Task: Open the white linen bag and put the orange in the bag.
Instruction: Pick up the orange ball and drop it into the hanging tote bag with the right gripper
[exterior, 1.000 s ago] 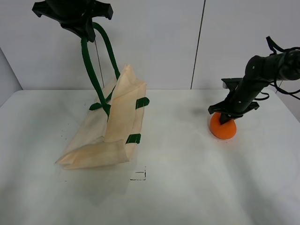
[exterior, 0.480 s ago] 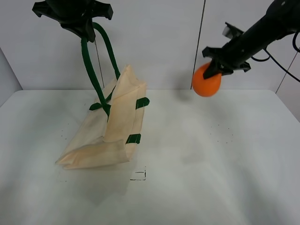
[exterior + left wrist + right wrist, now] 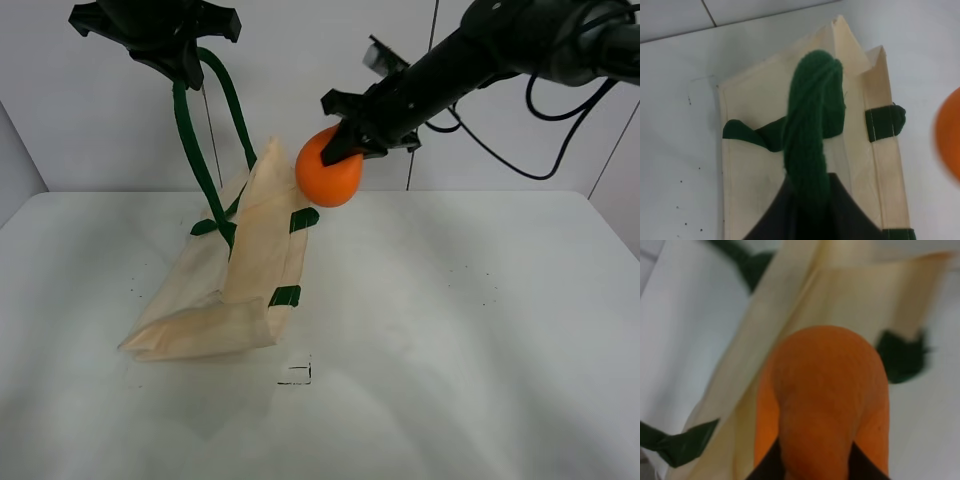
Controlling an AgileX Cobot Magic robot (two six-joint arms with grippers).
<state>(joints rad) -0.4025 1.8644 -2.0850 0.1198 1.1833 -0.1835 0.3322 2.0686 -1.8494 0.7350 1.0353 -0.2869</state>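
Beside the limp white linen bag [image 3: 255,250], right claw [image 3: 345,150] grips the smooth orange [image 3: 330,180]; left claw [image 3: 187,68] clamps its green strap [image 3: 190,140].

We see a white table [image 3: 460,400] whose far edge meets a pale grey panelled wall [image 3: 300,60]. A thin dark vertical seam [image 3: 411,170] splits the wall above the far edge, right of the middle. Near the table's middle sits a small black corner mark [image 3: 298,374], and faint dark specks [image 3: 486,290] lie toward the right edge. The light is soft and even, shadows faint
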